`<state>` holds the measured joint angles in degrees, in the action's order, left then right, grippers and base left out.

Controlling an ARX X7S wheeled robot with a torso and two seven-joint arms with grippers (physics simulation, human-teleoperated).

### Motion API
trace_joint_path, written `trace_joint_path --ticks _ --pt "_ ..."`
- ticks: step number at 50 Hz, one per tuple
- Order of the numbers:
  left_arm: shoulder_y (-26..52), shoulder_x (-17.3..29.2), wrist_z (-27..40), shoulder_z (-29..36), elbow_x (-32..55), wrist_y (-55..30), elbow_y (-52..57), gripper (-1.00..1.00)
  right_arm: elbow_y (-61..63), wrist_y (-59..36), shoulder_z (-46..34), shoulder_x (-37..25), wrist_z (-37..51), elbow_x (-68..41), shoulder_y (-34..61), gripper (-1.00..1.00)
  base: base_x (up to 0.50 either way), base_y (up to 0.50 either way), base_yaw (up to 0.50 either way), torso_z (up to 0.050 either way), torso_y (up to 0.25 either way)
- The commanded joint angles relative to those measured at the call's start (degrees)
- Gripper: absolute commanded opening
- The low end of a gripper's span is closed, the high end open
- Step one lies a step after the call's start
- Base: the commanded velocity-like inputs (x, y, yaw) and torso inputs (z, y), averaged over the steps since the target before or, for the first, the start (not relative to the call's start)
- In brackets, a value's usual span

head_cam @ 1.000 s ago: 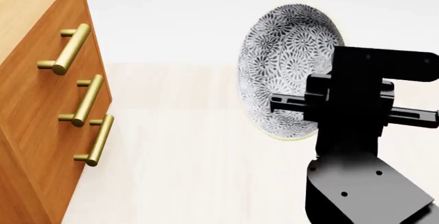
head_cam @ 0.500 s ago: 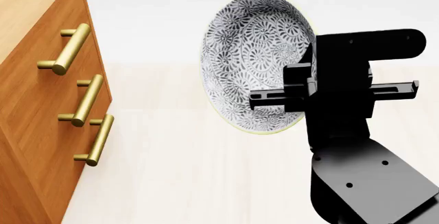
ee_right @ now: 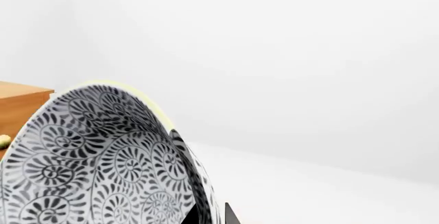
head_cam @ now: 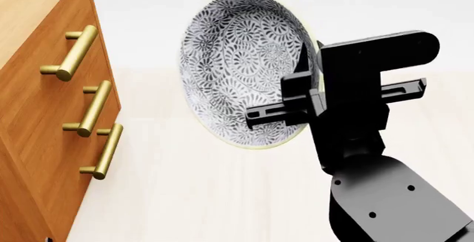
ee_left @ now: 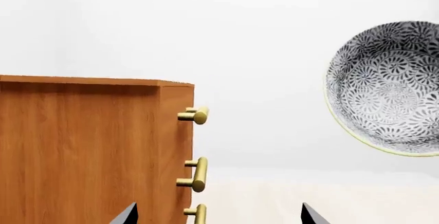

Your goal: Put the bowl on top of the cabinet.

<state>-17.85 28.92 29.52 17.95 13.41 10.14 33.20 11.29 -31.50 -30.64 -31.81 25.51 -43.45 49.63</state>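
Note:
The bowl [head_cam: 241,70], white with a dense dark grey floral pattern, hangs in the air tipped on its side, its inside facing the cabinet [head_cam: 44,136]. My right gripper [head_cam: 311,53] is shut on the bowl's rim, one finger inside and one outside. In the right wrist view the bowl [ee_right: 89,162] fills the lower part, pinched by the right gripper [ee_right: 209,215]. The left wrist view shows the cabinet [ee_left: 82,147] from its side, the bowl [ee_left: 387,90] well apart from it, and my left gripper [ee_left: 219,216] open with nothing between its fingertips.
Three brass bar handles [head_cam: 74,53] stick out of the cabinet's drawer fronts toward the bowl. The cabinet's lighter wood top [head_cam: 30,3] shows at the head view's upper left. Pale floor [head_cam: 207,197] lies below the bowl.
My right arm has carried the bowl leftward, closer to the cabinet. The cabinet has not moved.

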Motion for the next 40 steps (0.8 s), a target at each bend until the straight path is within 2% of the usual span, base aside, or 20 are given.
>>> trace_joint_path --ticks 1,6,7,12,18,19,26,29,30,33,40 --pt "2.8 3.1 0.89 1.22 -1.15 -12.19 10.56 1.0 1.53 1.85 -0.99 0.26 -1.77 2.07 -0.64 -1.0 0.0 0.0 0.0 0.0 0.0" --pt "5.66 3.59 1.81 1.9 -0.96 -19.92 15.34 1.0 3.13 2.07 -1.35 -0.19 -1.89 2.12 -1.31 -1.0 0.0 0.0 0.0 0.003 0.0" --pt "8.59 3.84 1.45 1.96 0.75 -24.33 17.01 1.0 4.63 2.58 -1.35 -0.69 -1.71 2.36 -1.95 -1.0 0.0 0.0 0.0 0.0 0.0" --pt "13.02 4.48 1.35 2.05 3.97 -31.91 21.29 1.0 6.55 2.74 -1.67 -1.35 -1.75 2.68 -2.21 -1.0 0.0 0.0 0.0 0.0 0.0" --pt "20.12 4.44 2.73 1.09 9.7 -42.04 25.07 1.0 8.08 3.31 -2.53 -1.84 -1.84 3.62 -3.16 -1.0 0.0 0.0 0.0 0.0 0.0" --pt "21.87 4.47 1.84 -0.13 13.81 -43.74 25.34 1.0 8.56 3.5 -2.6 -2.04 -1.94 3.64 -3.43 -1.0 0.0 0.0 0.0 0.0 0.0" --pt "24.69 4.43 0.92 -1.25 19.86 -45.81 24.5 1.0 9.81 4.27 -2.95 -2.65 -2.19 4.15 -4.32 -1.0 0.0 0.0 0.0 0.0 0.001" --pt "27.37 4.3 -0.74 0.15 22.73 -47.71 24.09 1.0 10.6 4.3 -3.29 -2.88 -2.16 4.43 -4.6 -1.0 0.0 0.0 0.0 0.0 0.0" --pt "26.48 4.29 -3.6 0.26 22.54 -44.0 23.58 1.0 10.81 4.29 -3.36 -2.93 -2.15 4.47 -4.67 -1.0 0.0 0.0 0.0 0.0 0.0" --pt "29.71 3.99 -2.46 0.18 26.63 -47.95 23.63 1.0 13.15 4.07 -3.69 -3.67 -1.85 4.58 -5.12 -1.0 0.0 0.0 0.0 0.0 0.0" --pt "32.36 3.78 -3.44 -1.13 33.67 -49.46 21.69 1.0 14.84 3.93 -4.48 -3.97 -1.81 5.03 -5.5 -1.0 0.0 0.0 0.0 0.0 0.0"
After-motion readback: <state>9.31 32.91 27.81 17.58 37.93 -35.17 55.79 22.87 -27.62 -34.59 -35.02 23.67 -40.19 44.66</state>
